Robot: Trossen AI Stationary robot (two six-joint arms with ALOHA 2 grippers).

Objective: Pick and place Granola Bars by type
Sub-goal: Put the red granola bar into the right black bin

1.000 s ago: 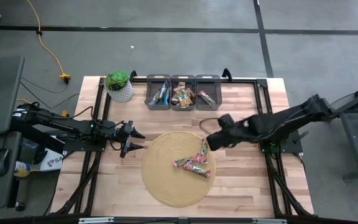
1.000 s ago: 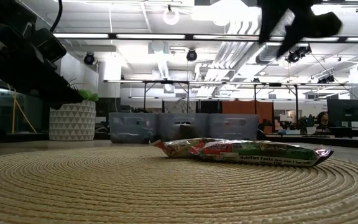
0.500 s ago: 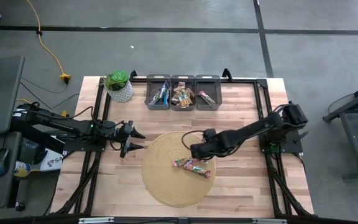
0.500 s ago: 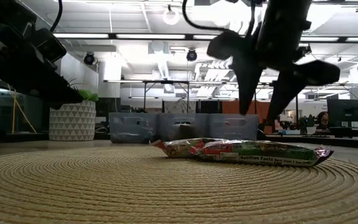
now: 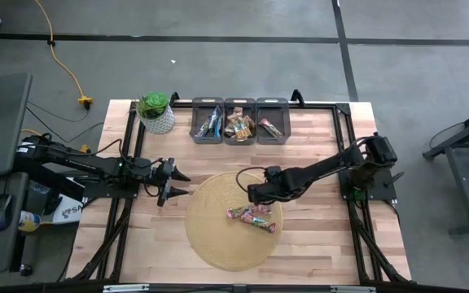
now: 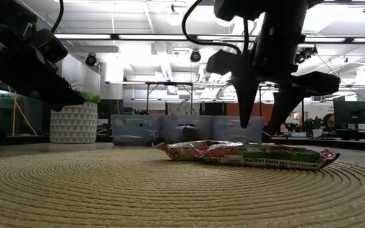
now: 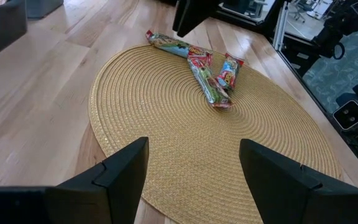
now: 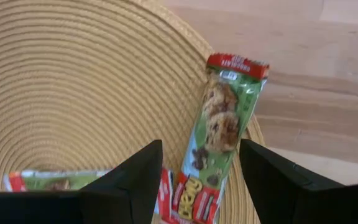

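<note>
Three granola bars with green wrappers and red-pink ends lie close together on a round woven mat. My right gripper hovers open just above them, fingers pointing down. In the right wrist view one bar lies below the gap between the fingers, at the mat's rim, and it is not touched. My left gripper waits open at the mat's left side, clear of the bars.
Three grey bins stand in a row at the table's far edge and hold sorted bars. A potted plant stands to their left. Bare wood lies around the mat on the near side and on the right.
My right gripper has swung from the mat's right edge toward the table's left and has come down over the bars. It now stands low above them with its fingers apart. The bars and the left arm have stayed where they were.
</note>
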